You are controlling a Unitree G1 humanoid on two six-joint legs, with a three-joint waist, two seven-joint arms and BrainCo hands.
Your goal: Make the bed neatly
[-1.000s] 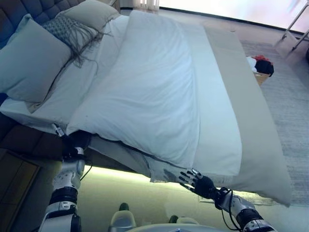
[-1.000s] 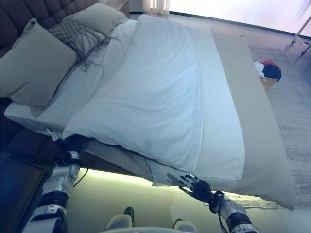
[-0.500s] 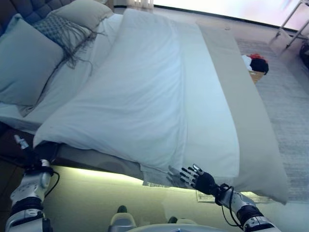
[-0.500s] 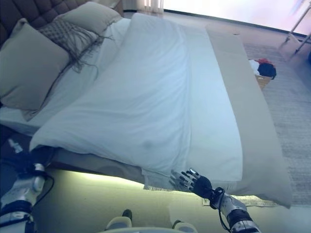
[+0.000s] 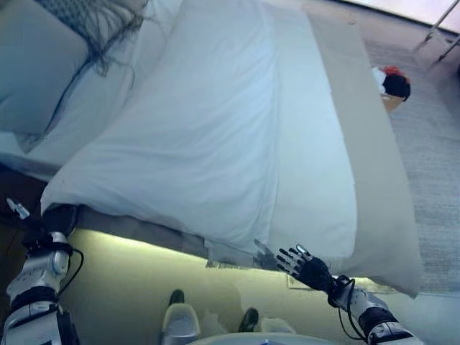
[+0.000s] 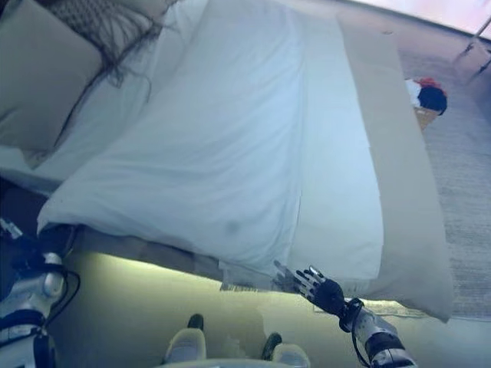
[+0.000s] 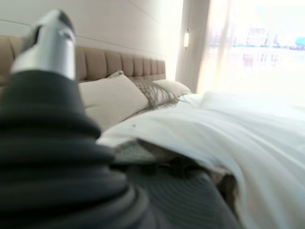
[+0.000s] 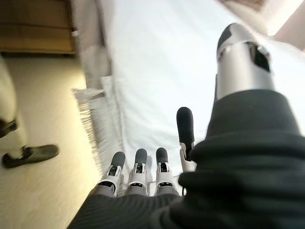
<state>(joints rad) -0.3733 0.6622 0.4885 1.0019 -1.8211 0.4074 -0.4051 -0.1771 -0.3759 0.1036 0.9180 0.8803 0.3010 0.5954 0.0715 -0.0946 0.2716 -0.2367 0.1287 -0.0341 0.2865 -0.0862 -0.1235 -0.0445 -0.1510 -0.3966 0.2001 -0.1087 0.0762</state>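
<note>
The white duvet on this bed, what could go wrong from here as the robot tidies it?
The white duvet lies askew, its near corner overhanging the side by the left hand; a one-sided tug could skew it further. The right hand is open at the fringed edge, gripping nothing, so a pull may slip.

The bed point(image 5: 374, 144) runs from 10 o'clock toward 4 o'clock. A white duvet point(image 5: 194, 136) lies folded over its middle, puffy and lightly creased, its near edge overhanging the bed's side. At 3 o'clock a beige cover point(image 5: 381, 194) lies flat. Pillows point(image 6: 38, 69) are piled at 10 o'clock.
</note>
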